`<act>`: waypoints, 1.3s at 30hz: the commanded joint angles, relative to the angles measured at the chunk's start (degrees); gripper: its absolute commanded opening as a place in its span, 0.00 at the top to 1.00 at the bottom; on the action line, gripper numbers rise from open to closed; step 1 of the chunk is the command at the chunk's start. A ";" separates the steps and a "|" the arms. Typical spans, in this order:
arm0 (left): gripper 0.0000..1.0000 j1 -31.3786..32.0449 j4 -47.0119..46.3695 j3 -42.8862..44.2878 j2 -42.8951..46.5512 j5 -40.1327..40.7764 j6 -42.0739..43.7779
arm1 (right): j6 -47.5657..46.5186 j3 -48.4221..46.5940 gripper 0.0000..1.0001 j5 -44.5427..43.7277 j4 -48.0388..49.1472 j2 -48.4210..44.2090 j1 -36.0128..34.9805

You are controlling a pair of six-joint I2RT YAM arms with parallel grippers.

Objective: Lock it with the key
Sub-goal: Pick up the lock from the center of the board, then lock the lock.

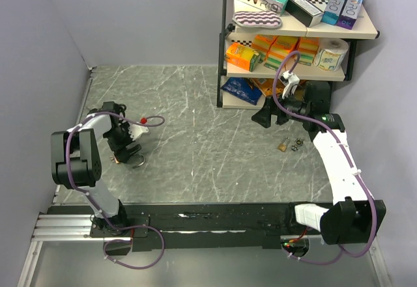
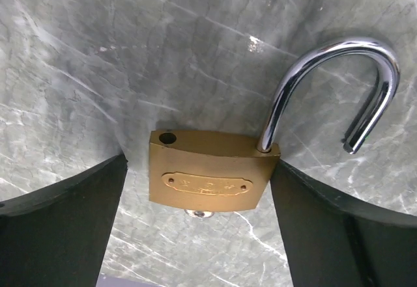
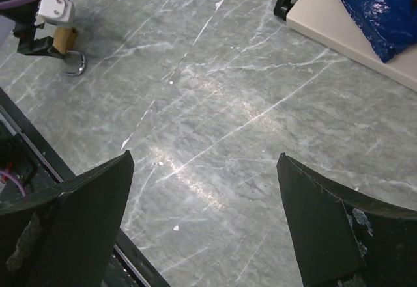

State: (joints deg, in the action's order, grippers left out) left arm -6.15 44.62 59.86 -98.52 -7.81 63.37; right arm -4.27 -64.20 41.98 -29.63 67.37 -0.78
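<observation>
A brass padlock point(image 2: 207, 176) sits between my left gripper's fingers point(image 2: 65, 228), its steel shackle point(image 2: 339, 66) swung open and pointing away over the table. My left gripper point(image 2: 202, 235) is closing around the lock's body, and the right finger touches its side. In the top view this gripper point(image 1: 125, 145) is low at the table's left, the shackle point(image 1: 139, 162) resting on the surface. The lock also shows in the right wrist view point(image 3: 63, 40). The key point(image 1: 283, 146) lies on the table with small dark ring pieces point(image 1: 297, 146). My right gripper point(image 1: 267, 116) hovers just beyond it, open and empty point(image 3: 205, 170).
A three-tier shelf unit point(image 1: 365, 30) stands at the back right, loaded with boxes, a paper roll and a blue packet point(image 1: 240, 90). Its base point(image 3: 339, 33) is close to my right gripper. A grey wall runs along the left side. The black arm rail point(image 1: 215, 218) lies along the near edge.
</observation>
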 commanded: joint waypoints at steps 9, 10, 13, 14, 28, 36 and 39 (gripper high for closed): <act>0.59 1.32 -1.39 -2.48 1.31 -4.74 -5.35 | 1.90 0.22 0.01 -1.63 0.89 0.21 -2.99; 0.66 1.32 -0.68 -1.51 1.75 -6.58 -8.41 | 1.90 0.05 0.01 -2.42 0.54 0.39 -3.35; 0.79 1.32 1.95 3.59 3.15 -14.84 -15.96 | 1.38 -0.66 0.01 -3.30 0.10 1.27 -5.54; 0.82 1.32 2.05 4.99 3.42 -16.34 -18.26 | 1.02 -1.09 0.01 -4.87 -0.08 1.62 -6.34; 0.99 1.32 -10.67 10.38 15.54 -38.40 -70.63 | 1.63 -6.28 0.01 -9.81 1.67 3.46 -12.41; 0.99 3.51 -24.66 5.18 20.82 -34.39 -108.49 | 2.07 -10.15 0.01 -8.66 2.64 6.98 -20.13; 0.99 7.45 -25.02 6.94 21.79 -27.36 -117.03 | 6.01 -11.47 0.01 -7.96 5.54 8.91 -22.59</act>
State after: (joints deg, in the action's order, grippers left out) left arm -2.87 27.42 64.62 -79.72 -40.45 -31.99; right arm -2.70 -71.85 32.88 -28.62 74.24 -20.36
